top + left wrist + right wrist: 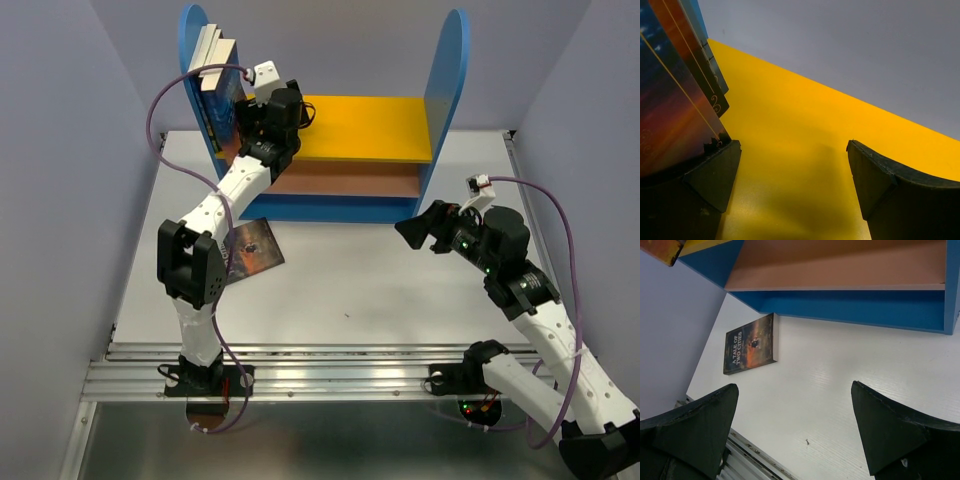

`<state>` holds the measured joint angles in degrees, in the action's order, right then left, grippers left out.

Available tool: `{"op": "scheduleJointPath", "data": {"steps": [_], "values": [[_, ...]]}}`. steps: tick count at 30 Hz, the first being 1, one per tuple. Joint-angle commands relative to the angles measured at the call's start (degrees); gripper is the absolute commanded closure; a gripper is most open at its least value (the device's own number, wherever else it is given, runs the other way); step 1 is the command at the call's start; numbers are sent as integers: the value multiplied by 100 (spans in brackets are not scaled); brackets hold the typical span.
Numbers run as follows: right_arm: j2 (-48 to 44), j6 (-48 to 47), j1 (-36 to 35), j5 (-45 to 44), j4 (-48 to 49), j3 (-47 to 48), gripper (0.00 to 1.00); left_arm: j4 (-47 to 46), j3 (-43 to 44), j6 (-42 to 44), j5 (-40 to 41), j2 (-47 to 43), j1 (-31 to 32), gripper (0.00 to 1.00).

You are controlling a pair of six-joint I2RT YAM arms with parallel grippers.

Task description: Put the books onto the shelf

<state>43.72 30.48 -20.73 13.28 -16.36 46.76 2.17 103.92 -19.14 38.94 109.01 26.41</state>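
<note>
– White table [400, 290] round the shelf [447, 90]: open where?
– Before its right panel; the right gripper [795, 387] hangs there, jaws wide.
– The books [215, 60]?
– Standing at the yellow board's [370, 125] left end, left gripper [792, 145] wide beside them. A Tale of Two Cities [750, 342] lies flat before the shelf's left end.

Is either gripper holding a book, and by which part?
Neither. Left gripper open over the yellow board beside the shelved books; right gripper open above the table.

- Left arm [215, 215] sits across the flat book [258, 250], hiding its left edge; title too small to read from above.
- Upright books [670, 115] run off the left wrist view's edge, titles unreadable.
</note>
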Motion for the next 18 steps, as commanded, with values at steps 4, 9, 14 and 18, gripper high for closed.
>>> {"op": "scheduleJointPath", "data": {"steps": [4, 9, 14, 18], "values": [[-92, 28, -45, -80, 116, 87, 0, 30, -258, 129, -456, -423, -400, 1], [-75, 11, -45, -36, 115, 61, 0, -173, -425, 252, -984, -855, -365, 1], [-83, 19, -45, 87, 115, 35, 0, -402, -443, 384, -1433, -1197, -365, 1], [-110, 11, -45, 105, 115, 26, 0, -437, -416, 446, -1652, -1303, -365, 1]]}}
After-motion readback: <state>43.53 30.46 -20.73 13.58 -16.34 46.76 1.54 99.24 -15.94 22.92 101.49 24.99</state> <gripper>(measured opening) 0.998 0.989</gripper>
